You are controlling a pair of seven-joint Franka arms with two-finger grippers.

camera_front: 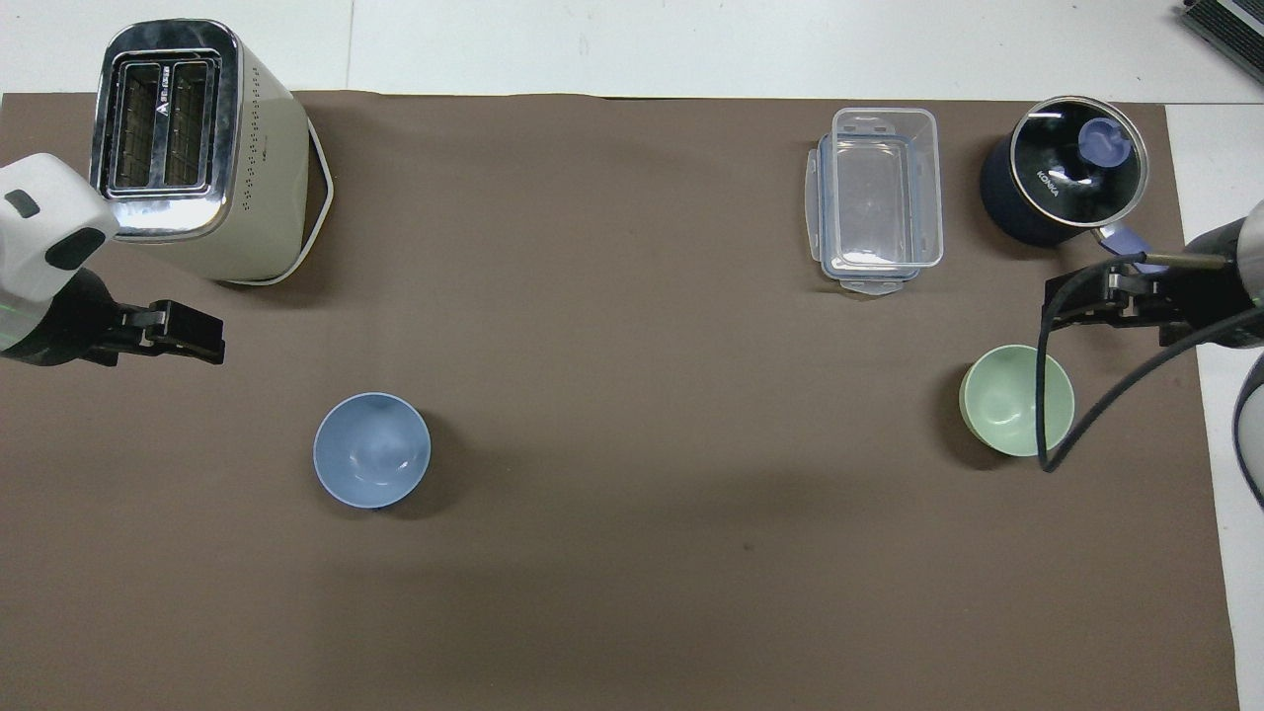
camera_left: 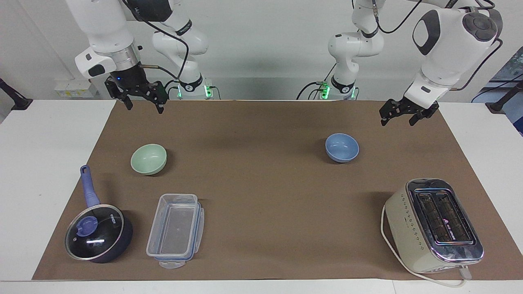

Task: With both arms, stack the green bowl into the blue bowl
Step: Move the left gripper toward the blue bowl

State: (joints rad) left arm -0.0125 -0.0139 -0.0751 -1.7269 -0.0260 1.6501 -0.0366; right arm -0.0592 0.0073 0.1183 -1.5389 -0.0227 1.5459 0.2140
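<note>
A white desk lies under a brown mat. The right hand hangs with fingers spread wide over the mat above the green bowl; the left hand, fingers also apart, hangs near the blue bowl. The bowls sit well apart.

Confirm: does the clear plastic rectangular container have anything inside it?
No, the clear plastic rectangular container shows only its bare transparent bottom, seen in the overhead view.
</note>
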